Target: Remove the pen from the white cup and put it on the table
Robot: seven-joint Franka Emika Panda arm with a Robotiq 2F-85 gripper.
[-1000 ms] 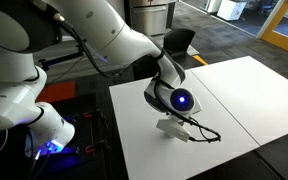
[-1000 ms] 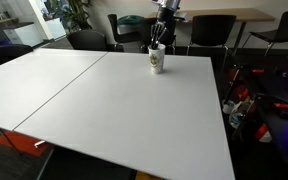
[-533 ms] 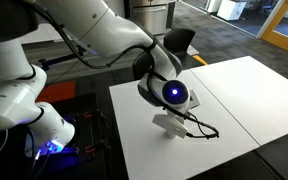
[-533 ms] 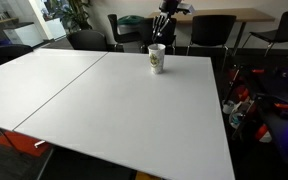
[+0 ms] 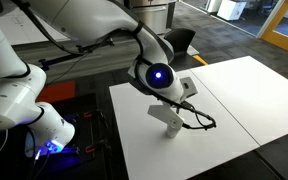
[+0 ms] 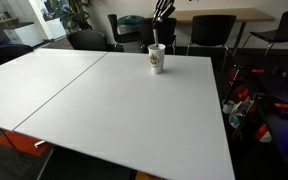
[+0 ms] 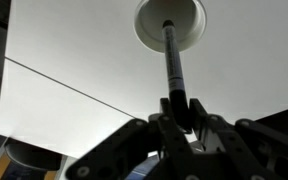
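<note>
Gripper [image 7: 177, 106]: in the wrist view the two fingers are drawn together and clamped on the upper end of the pen [image 7: 173, 62]. The pen runs straight away from the fingers toward the white cup [image 7: 170, 22]. Its far end lines up with the middle of the cup's round mouth.

From that view I cannot tell whether the far end is inside the cup or above the rim.

White cup: it stands upright on the table [image 7: 74, 40], apart from the gripper. In an exterior view the white cup [image 6: 157, 58] sits close to the table edge farthest from the camera, nearer that edge's right-hand corner than its left. The gripper [image 6: 161, 13] hangs directly above it with a visible gap between fingers and rim. The pen can be made out there as a thin dark rod.

Table: the tabletop [image 6: 114, 110] is white, in two panels. The seam [image 7: 74, 86] runs diagonally across the wrist view to one side of the cup, not touching it.

Arm [image 5: 94, 20]: in an exterior view it reaches over the table [image 5: 254, 90] near one corner. The wrist carries a lit blue ring [image 5: 160, 75] and a dark cable [image 5: 199, 124] looping well above the surface. The cup is discernible in that view, the pen is not.

Dark chairs [image 6: 214, 30] stand beyond the far edge.
</note>
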